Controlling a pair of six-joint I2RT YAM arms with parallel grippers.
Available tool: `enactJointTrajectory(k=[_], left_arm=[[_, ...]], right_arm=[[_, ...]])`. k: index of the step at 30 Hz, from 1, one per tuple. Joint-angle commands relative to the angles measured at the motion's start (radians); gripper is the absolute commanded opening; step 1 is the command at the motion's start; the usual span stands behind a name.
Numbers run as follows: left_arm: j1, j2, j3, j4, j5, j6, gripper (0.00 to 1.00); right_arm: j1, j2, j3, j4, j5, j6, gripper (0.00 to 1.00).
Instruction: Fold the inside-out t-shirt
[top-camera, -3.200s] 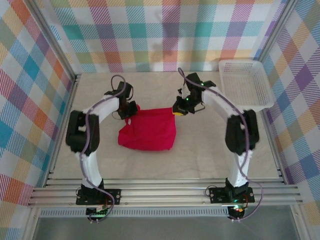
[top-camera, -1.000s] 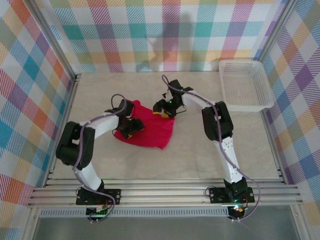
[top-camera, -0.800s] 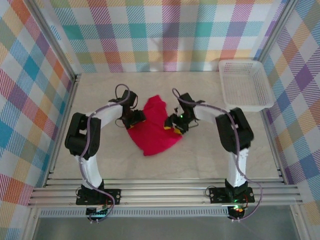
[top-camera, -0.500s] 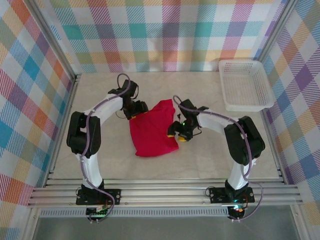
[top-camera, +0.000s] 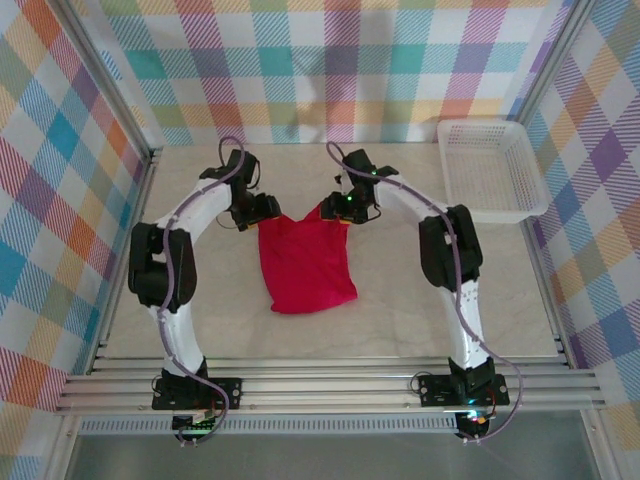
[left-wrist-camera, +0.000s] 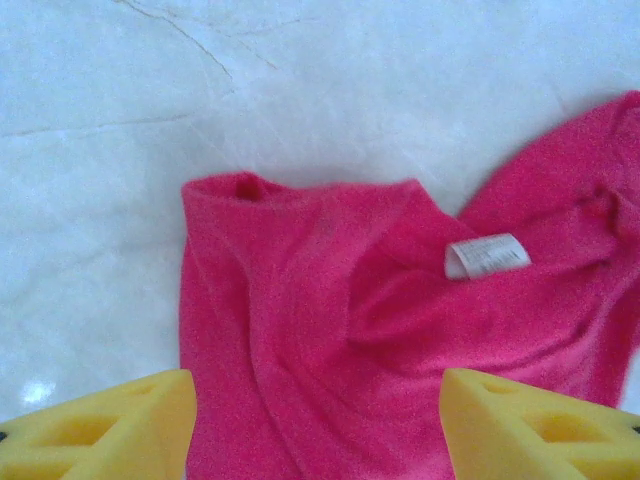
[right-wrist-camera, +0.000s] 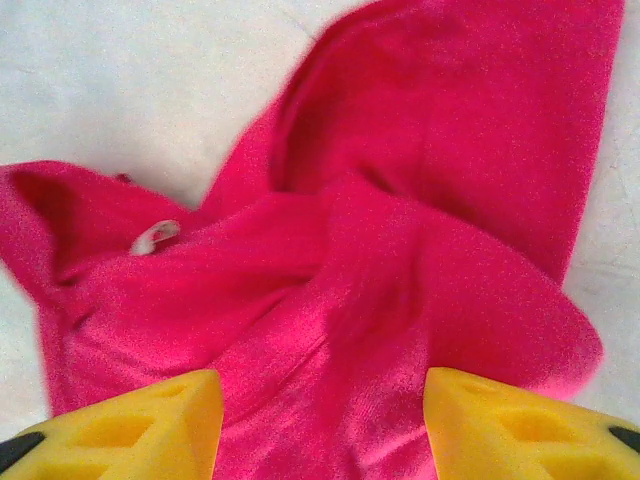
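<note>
The inside-out t-shirt (top-camera: 305, 262) is bright red and lies bunched in the middle of the table, about as wide at its near edge as at its far edge. Its far edge dips in a V between two raised corners. My left gripper (top-camera: 262, 211) is at the far left corner and my right gripper (top-camera: 336, 209) at the far right corner. In the left wrist view the yellow fingers (left-wrist-camera: 110, 425) stand wide apart over wrinkled red cloth (left-wrist-camera: 300, 300), with the white neck tag (left-wrist-camera: 487, 256) ahead to the right. The right gripper (right-wrist-camera: 322, 390) is likewise open over folds of the shirt (right-wrist-camera: 400, 260), the tag (right-wrist-camera: 152, 237) at the left.
A white mesh basket (top-camera: 490, 170) stands at the far right of the table. Checked walls close in the back and both sides. Bare pale tabletop (top-camera: 420, 310) lies around the shirt, and a metal rail runs along the near edge (top-camera: 330, 385).
The right gripper has swung from the shirt's right side up to its far right corner. The left gripper shifted slightly toward the far left corner. The shirt's far edge now sags between them.
</note>
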Motion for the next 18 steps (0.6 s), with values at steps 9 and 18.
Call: enactJointTrajectory(k=[9,18], left_arm=[[0.007,0.211,0.144,-0.027,-0.068,0.037,0.43],[0.007,0.11,0.191,-0.098,-0.084,0.026,0.0]], right_arm=[[-0.004,0.11,0.148,-0.119,0.016,-0.033,0.18],[-0.01,-0.084,0.092,-0.146,0.072,-0.058,0.0]])
